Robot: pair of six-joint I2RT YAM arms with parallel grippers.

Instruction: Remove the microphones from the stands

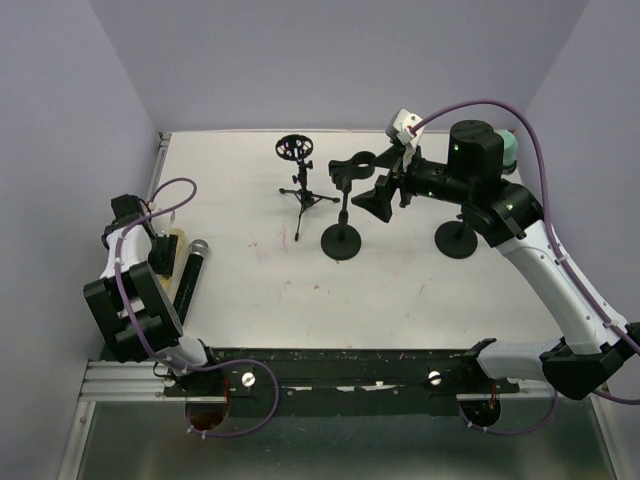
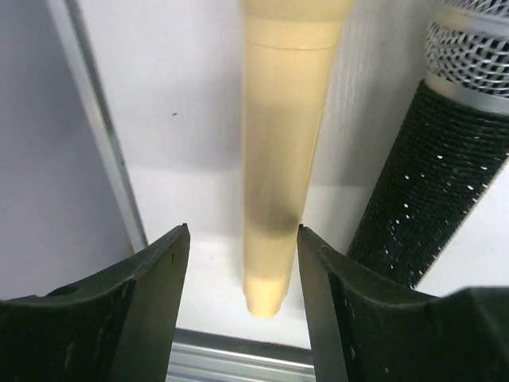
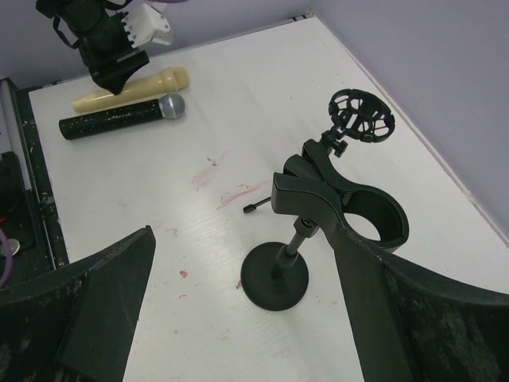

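Left fingers (image 2: 139,306) parted astride the cream microphone (image 2: 286,119); right fingers (image 3: 95,310) wide open by the empty stand (image 3: 274,278).
It lies at nine o'clock on our surface (image 1: 420,290); backing off crooked, we could knock it against the black microphone (image 2: 429,175).

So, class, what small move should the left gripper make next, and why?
Probably lift the left gripper straight up: its jaws stand apart around the cream microphone, lying flat beside the black microphone, and the stand clip is empty.

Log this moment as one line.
left fingers: open, either side of cream microphone lying on table | black microphone: beside it | right fingers: open, near empty clip stand
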